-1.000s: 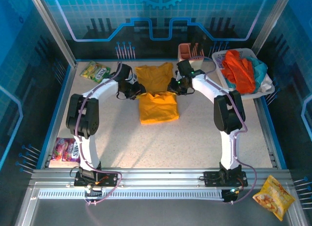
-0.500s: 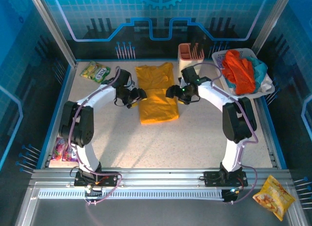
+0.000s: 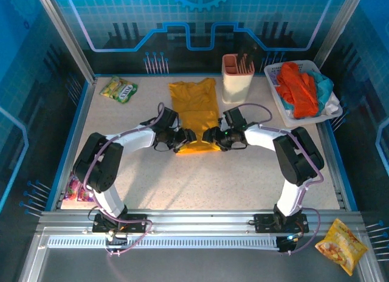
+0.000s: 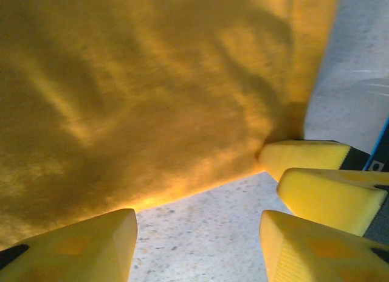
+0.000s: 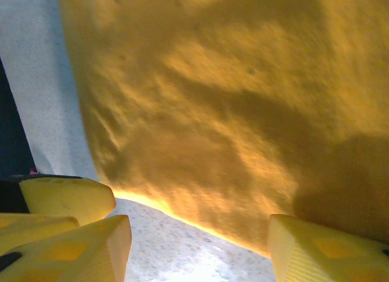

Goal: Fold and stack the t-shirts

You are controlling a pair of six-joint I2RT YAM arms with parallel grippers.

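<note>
You will find the mustard-yellow t-shirt [image 3: 193, 103] lying flat on the speckled table [image 3: 182, 185], a narrow strip running from upper centre to mid-frame in the top view. Both arms reach inward to its lower hem. The left gripper [image 3: 187, 137] sits at the hem's left part and the right gripper [image 3: 208, 136] at its right part, the two tips close together.

In the left wrist view, the left gripper [image 4: 197, 233] has its jaws spread. Only bare table shows between its yellow fingers [image 4: 79, 245], and the shirt's edge [image 4: 152, 112] lies just above them, not pinched. The other arm's yellow fingers show at the right edge of that frame.

The right wrist view gives you the same: the right gripper [image 5: 199, 233] is released, tabletop in the gap, with the cloth's hem [image 5: 213, 112] crossing just beyond the fingertips [image 5: 328, 245].

At upper right of the top view a white basket [image 3: 307, 120] holds an orange-red t-shirt [image 3: 299, 87] and a teal t-shirt [image 3: 322, 84], well apart from the yellow one.
</note>
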